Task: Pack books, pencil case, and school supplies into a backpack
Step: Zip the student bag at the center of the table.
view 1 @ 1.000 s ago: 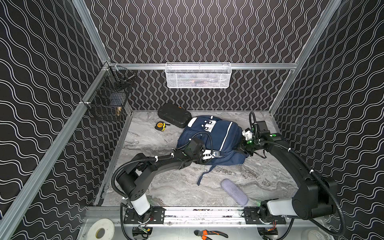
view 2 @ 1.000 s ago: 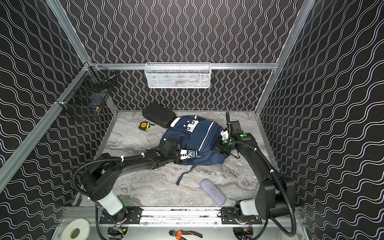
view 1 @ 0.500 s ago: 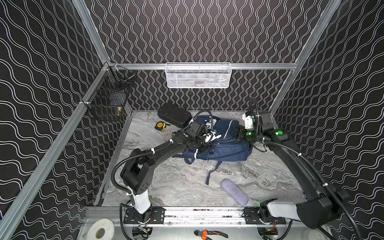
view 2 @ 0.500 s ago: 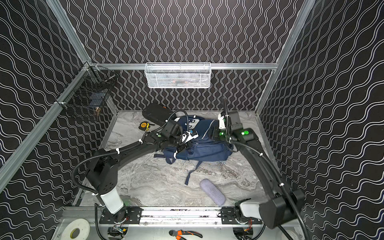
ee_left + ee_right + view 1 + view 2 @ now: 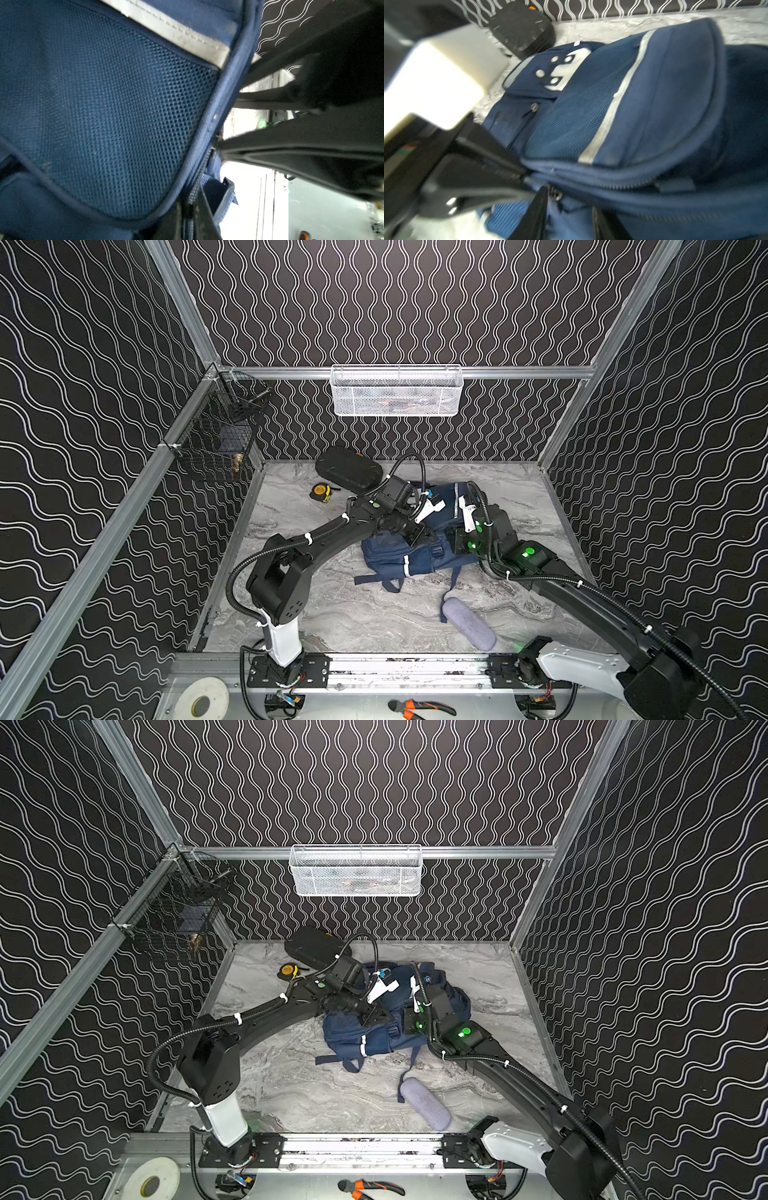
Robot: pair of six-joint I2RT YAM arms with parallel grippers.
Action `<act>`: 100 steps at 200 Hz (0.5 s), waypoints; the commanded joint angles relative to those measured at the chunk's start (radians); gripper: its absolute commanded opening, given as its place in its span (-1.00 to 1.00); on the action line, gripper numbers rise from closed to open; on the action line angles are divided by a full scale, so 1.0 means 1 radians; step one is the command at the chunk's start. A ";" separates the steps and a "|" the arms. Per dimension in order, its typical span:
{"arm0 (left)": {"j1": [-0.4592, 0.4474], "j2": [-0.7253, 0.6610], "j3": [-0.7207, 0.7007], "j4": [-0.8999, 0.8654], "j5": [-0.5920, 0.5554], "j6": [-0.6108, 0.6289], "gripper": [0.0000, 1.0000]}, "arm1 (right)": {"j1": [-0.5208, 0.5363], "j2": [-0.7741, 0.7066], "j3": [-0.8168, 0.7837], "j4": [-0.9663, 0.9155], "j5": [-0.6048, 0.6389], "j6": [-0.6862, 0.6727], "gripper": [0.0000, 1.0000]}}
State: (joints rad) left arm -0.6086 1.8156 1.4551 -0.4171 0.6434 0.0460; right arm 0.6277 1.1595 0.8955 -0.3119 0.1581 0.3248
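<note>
We see the tabletop (image 5: 353,626) first. It is grey and swirly like stone, hard and smooth.

The backpack (image 5: 395,560) lies in the middle of it, between the two arms. It is big, soft and floppy, made of navy cloth with pale stripes, and it sags in lumps. We think the job right now is opening it so things can go in. A floppy bag bunches up when we tug it. So one side must hold the cloth tight while the other side pulls.

The pencil case (image 5: 469,624) lies on the tabletop near the front rail, apart from the bag. The end of a loose strap is just beside it. The case is long with round ends, and it looks soft and grey-purple. We cannot see the books or the other supplies.

The mesh pocket (image 5: 114,114) on the bag is full of tiny holes.

The left fingers (image 5: 201,220) are closed and pinch the bag's edge by its zip. They should grip firmly there.

The right fingers (image 5: 537,214) stand apart at the zip line, pinching nothing that we can see.

The zip pull (image 5: 556,194) is little and looks like metal, so we think it will be slippery. It sits just beside one right finger. We should grab it squarely and slide it along the teeth, not lift it.
</note>
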 commanded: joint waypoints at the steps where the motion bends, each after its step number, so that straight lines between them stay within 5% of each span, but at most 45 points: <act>1: 0.000 -0.001 0.015 0.051 0.099 -0.063 -1.00 | 0.006 0.017 -0.017 0.083 0.062 0.005 -0.24; 78: 0.000 0.008 0.017 0.111 0.124 -0.112 -1.00 | 0.034 0.012 -0.096 0.128 0.026 0.029 -0.14; 100: 0.000 0.005 0.009 0.113 0.119 -0.108 -1.00 | 0.035 0.058 -0.071 0.075 0.096 0.035 -0.31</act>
State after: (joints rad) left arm -0.6071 1.8297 1.4605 -0.3927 0.6643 -0.0319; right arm 0.6594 1.1786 0.8055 -0.1898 0.1848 0.3424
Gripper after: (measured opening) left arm 0.099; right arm 0.398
